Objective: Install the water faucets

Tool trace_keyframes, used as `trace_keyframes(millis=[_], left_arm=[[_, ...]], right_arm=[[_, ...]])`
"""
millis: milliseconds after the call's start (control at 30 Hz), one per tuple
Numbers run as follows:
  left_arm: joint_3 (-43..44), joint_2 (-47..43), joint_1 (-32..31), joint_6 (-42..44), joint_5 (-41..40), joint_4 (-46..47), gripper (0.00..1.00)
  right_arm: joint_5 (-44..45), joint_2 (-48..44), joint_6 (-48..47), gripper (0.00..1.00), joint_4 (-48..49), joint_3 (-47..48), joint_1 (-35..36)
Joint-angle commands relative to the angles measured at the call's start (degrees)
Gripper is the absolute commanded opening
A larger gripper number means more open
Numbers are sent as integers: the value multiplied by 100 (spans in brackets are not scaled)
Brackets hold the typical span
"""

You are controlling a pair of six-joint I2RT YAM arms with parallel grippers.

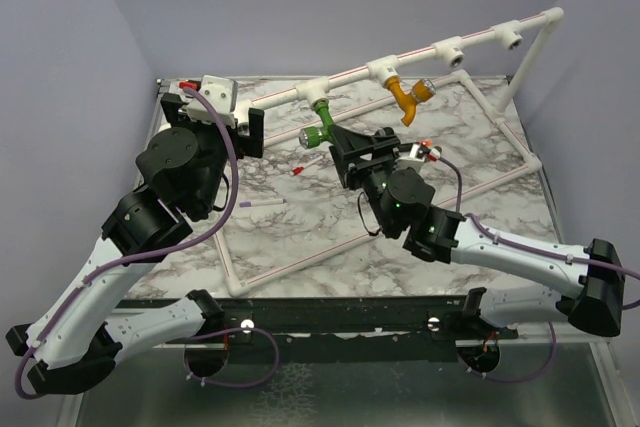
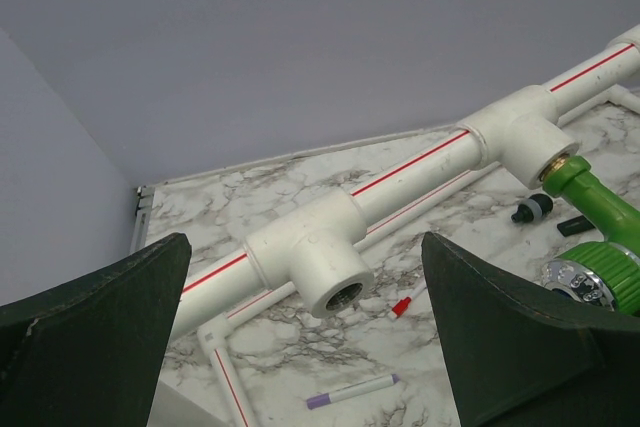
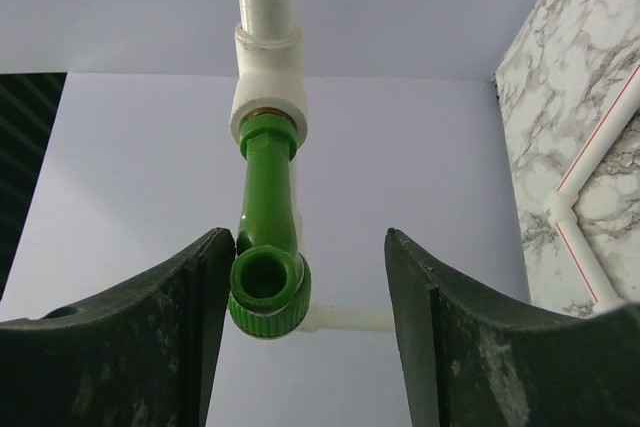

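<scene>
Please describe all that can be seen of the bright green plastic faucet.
The bright green plastic faucet has a curved body, a smooth open mouth and a silvery knob. Its hexagonal end, with a brass-coloured ring, enters a T-socket of the white red-striped pipe. It sits inside the open right gripper, close against one finger, clear of the other.

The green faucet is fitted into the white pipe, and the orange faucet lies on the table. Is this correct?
Not quite: the orange faucet also hangs from the white pipe, beside the green faucet, as the top view shows.
</scene>
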Motion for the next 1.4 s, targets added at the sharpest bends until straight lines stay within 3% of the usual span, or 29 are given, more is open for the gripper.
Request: trace_keyframes(millis=[0, 233, 500, 800, 967, 1367], left_arm=[[-1, 8, -40, 13, -68, 40, 99], [30, 35, -40, 23, -105, 40, 99], [92, 104, -40, 23, -122, 22, 99], [118, 215, -37, -52, -103, 14, 99], [147, 246, -37, -69, -164, -2, 99], [224, 278, -41, -184, -205, -104, 99]], right_arm=[[15, -267, -443, 66, 116, -178, 8], [121, -598, -869, 67, 127, -326, 8], [167, -1124, -2581, 72, -199, -239, 8], [-27, -1389, -5821, 72, -34, -168, 8], [-1040, -1659, -8002, 75, 365, -403, 8], [-3212, -1891, -12473, 84, -956, -159, 8]])
